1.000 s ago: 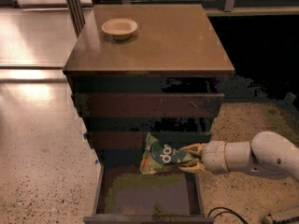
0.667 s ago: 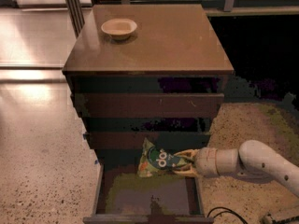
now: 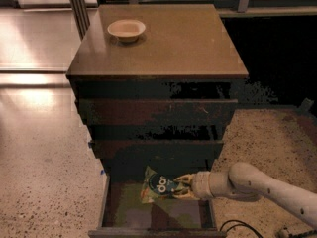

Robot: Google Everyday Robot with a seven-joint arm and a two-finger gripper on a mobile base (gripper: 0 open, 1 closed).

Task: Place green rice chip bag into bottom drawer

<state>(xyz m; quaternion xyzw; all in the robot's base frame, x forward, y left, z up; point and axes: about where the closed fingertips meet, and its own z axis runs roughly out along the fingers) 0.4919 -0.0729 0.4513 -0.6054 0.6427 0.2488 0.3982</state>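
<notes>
The green rice chip bag [image 3: 157, 185], crinkled green with a dark round patch and white lettering, hangs inside the open bottom drawer [image 3: 124, 212], just above its greenish-grey floor near the back. My gripper [image 3: 182, 186] reaches in from the right on a white arm and is shut on the bag's right edge. The bottom drawer is pulled out toward the camera below the two shallower dark drawers.
A round beige bowl [image 3: 127, 29] sits on the cabinet top [image 3: 178, 43] at the back left. The two upper drawers [image 3: 156, 113] stick out slightly above the gripper. A dark cable [image 3: 237, 227] lies on the speckled floor at the lower right.
My gripper has carried the bag down and a little leftward, from in front of the middle drawer into the bottom drawer. The arm now sits lower.
</notes>
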